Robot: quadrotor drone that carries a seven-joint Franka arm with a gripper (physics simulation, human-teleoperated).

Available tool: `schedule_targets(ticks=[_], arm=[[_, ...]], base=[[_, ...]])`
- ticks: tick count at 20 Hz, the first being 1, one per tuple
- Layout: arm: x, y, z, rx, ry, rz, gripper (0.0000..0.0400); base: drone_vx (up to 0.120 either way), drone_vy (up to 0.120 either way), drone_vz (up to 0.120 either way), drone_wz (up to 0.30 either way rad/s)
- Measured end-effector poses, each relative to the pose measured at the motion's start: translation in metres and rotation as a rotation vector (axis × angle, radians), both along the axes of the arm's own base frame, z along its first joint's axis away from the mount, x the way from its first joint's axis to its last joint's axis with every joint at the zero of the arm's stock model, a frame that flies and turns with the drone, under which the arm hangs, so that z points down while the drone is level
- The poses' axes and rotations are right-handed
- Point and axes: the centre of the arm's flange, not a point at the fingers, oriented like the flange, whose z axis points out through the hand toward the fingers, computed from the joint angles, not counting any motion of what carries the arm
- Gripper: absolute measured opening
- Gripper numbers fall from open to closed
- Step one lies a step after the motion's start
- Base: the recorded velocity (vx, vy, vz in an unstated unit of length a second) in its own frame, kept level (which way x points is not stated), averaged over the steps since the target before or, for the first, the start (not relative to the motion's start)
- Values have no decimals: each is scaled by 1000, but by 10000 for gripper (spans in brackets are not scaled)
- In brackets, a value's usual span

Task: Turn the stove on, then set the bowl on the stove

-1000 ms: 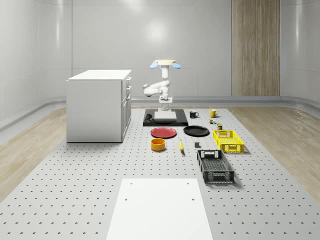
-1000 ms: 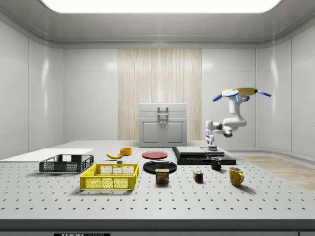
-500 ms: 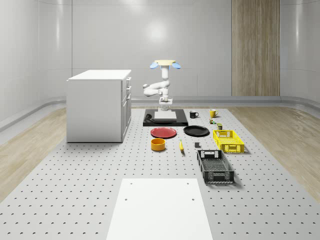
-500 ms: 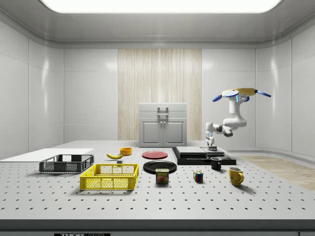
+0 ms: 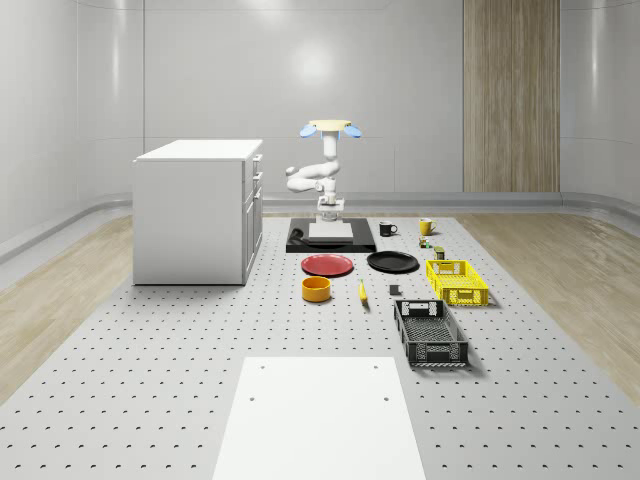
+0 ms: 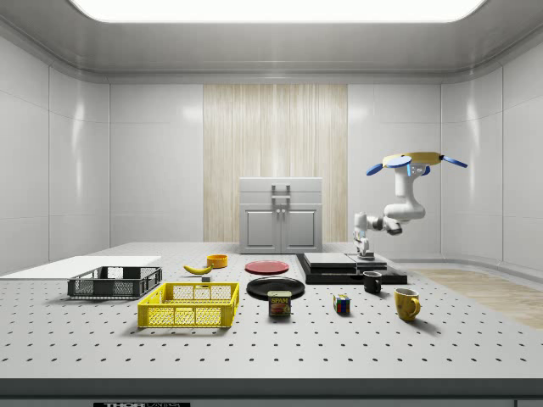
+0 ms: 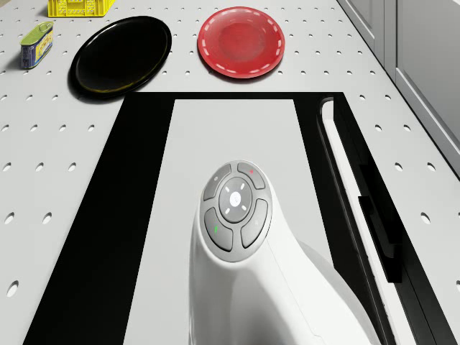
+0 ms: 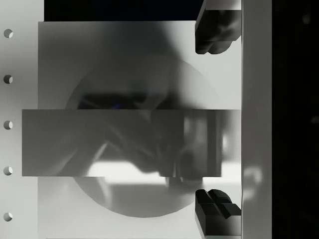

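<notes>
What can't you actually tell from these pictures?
- Whether the stove is on: nothing tells; in the drone view the arm covers its middle.
- Whether the pincer, under the drone hovering beside the stove, touches it: side view, too small.
- Inside of the bowl: side view, rim hides it.
- The yellow crate: drone view, cut by the edge.

stove (image 7: 144, 215) cut off at the drone view's edge, its middle hidden behind the arm (image 7: 259, 287) — yellow crate (image 7: 79, 7) cropped too
</notes>
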Motion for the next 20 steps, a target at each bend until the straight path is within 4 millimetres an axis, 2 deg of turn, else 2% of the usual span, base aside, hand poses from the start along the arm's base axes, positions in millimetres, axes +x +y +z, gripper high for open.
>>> schedule_targets(ticks=[9,20], arm=[[0,-6,7,0,0,0,400],[0,-23,8,0,0,-6,400]], base=[[0,0,0,0],[0,0,0,0]])
